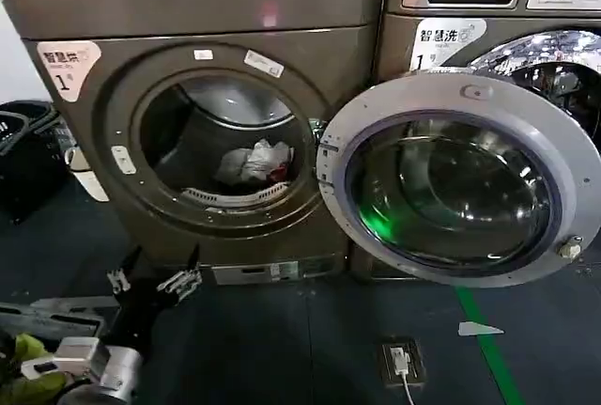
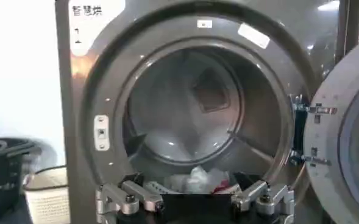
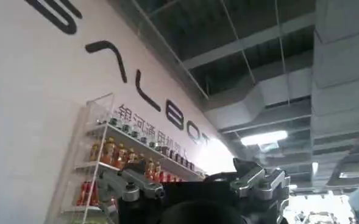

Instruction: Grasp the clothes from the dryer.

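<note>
inside the dryer (image 1: 225,95) drum, low and toward the front lip: the clothes (image 1: 255,163), a small white and light-grey bundle with a red patch at its right edge, far smaller than the drum around it. door (image 1: 455,179) swung wide open to the right on its hinges, silver rim and dark glass facing outward, porthole fully unblocked. beside the dryer on the right, a second like-coloured machine (image 1: 488,10) with a drawer panel. to the left, dark baskets (image 1: 23,147) and a pale one (image 2: 45,195) on the floor. dark grey floor (image 1: 282,349) with a green stripe (image 1: 488,349) and a small floor socket (image 1: 402,363). left gripper (image 1: 155,283) low in front of the dryer, below and left of the porthole, fingers apart and empty, aimed at the opening; open room between it and the drum lip. right gripper (image 3: 197,192) pointed up toward a ceiling and a wall shelf of bottles (image 3: 112,158), fingers apart, nothing between them.
</note>
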Controlling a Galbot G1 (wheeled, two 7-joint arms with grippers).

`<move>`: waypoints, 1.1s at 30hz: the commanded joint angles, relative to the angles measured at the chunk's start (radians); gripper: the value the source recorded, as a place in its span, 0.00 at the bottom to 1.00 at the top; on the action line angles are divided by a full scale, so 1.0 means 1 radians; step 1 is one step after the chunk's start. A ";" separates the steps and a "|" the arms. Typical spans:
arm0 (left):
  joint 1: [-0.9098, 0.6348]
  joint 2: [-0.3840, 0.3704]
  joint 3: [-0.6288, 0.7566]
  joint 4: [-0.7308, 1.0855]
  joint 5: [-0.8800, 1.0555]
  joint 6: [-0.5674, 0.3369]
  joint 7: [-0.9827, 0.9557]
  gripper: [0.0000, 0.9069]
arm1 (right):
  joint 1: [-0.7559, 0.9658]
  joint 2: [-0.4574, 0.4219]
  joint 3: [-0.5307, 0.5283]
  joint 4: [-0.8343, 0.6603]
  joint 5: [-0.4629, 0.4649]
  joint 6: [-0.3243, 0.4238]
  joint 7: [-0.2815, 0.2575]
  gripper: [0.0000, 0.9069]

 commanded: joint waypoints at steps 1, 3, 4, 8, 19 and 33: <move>-0.001 -0.001 0.001 0.004 0.001 0.000 0.002 1.00 | 0.002 0.002 -0.002 0.000 0.000 0.000 0.000 1.00; -0.002 -0.001 0.000 0.005 0.000 0.000 0.002 1.00 | 0.003 0.003 -0.004 0.001 -0.001 0.000 0.000 1.00; -0.002 -0.001 0.000 0.005 0.000 0.000 0.002 1.00 | 0.004 0.002 -0.004 0.002 -0.001 0.000 0.000 1.00; -0.001 -0.002 -0.003 0.002 -0.002 0.003 0.022 1.00 | 0.006 0.002 -0.005 0.002 -0.001 0.001 0.001 1.00; -0.001 -0.003 -0.005 0.001 0.005 0.007 0.034 1.00 | 0.009 0.006 -0.007 0.001 -0.003 0.003 0.000 1.00; -0.001 -0.004 -0.006 0.002 0.008 0.002 0.035 1.00 | 0.010 0.007 -0.008 0.003 -0.004 0.002 0.000 1.00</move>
